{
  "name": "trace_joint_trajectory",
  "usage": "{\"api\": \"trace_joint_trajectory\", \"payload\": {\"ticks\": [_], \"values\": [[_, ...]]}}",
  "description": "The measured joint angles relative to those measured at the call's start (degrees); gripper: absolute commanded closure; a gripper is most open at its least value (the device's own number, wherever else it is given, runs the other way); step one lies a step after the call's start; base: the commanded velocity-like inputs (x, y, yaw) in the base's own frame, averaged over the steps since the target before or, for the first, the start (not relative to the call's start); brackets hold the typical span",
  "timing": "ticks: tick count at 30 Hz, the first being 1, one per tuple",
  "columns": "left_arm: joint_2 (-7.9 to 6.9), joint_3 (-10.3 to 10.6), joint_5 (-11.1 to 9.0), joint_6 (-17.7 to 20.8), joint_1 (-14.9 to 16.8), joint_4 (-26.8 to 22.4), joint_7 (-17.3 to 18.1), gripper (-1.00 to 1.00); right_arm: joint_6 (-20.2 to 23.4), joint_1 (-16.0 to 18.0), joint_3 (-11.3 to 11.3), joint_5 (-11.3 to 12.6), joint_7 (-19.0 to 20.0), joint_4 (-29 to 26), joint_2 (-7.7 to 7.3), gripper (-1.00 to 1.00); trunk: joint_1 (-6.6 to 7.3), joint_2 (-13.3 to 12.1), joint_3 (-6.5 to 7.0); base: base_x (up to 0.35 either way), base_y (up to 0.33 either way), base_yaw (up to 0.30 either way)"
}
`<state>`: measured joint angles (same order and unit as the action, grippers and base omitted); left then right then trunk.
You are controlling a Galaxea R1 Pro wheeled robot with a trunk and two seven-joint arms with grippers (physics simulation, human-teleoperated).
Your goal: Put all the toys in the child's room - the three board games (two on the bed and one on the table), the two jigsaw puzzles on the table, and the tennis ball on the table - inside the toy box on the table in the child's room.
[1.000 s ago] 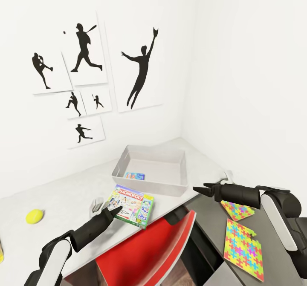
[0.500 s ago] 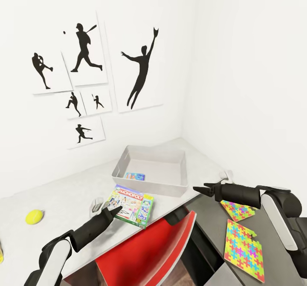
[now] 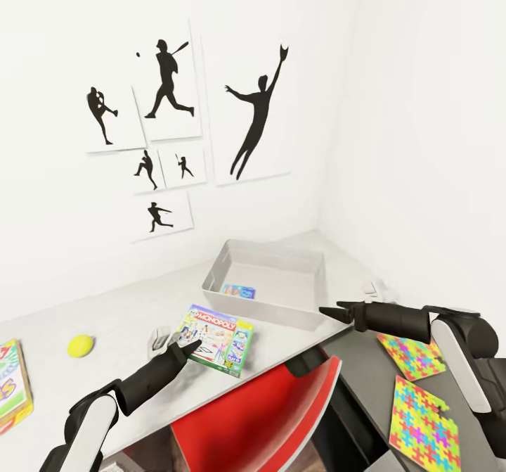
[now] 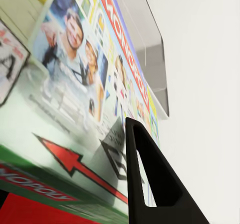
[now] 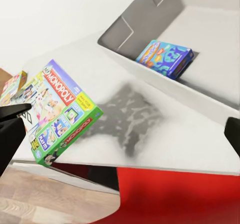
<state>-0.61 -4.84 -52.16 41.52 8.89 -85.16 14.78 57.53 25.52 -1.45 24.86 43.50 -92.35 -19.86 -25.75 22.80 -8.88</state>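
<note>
My left gripper (image 3: 176,342) is shut on the near edge of a Monopoly board game (image 3: 218,338), held tilted just above the white table (image 3: 105,317); one finger (image 4: 150,184) lies across its lid (image 4: 75,84). Behind it stands the grey toy box (image 3: 277,307) with a small blue game box (image 3: 239,290) inside. My right gripper (image 3: 330,310) hangs open in front of the toy box's right end. The tennis ball (image 3: 81,345) rests on the table at the left. Another board game (image 3: 13,384) lies at the left edge. Two jigsaw puzzles (image 3: 414,356) (image 3: 425,423) lie on the grey surface at the right.
A red chair (image 3: 260,416) stands under the table's front edge, below both arms. Black athlete pictures (image 3: 256,117) hang on the white wall behind the table. A small white object (image 3: 376,289) sits near the corner. Wood floor (image 5: 50,204) shows below the table.
The whole view has swung left, so the table's things sit further right and a board game has come in at the left edge. The Monopoly box stays in my left gripper.
</note>
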Motion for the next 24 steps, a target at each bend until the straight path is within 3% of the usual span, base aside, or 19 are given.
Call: {"api": "trace_joint_trajectory", "payload": {"ticks": [24], "values": [[0.24, 0.09, 0.07, -0.04, 0.06, 0.04, -0.03, 1.0, -0.28, -0.26, -0.17, -0.12, 0.08, 0.08, 0.0, -1.0, 0.0, 0.0, 0.0, 0.055, 0.0, 0.017]]}}
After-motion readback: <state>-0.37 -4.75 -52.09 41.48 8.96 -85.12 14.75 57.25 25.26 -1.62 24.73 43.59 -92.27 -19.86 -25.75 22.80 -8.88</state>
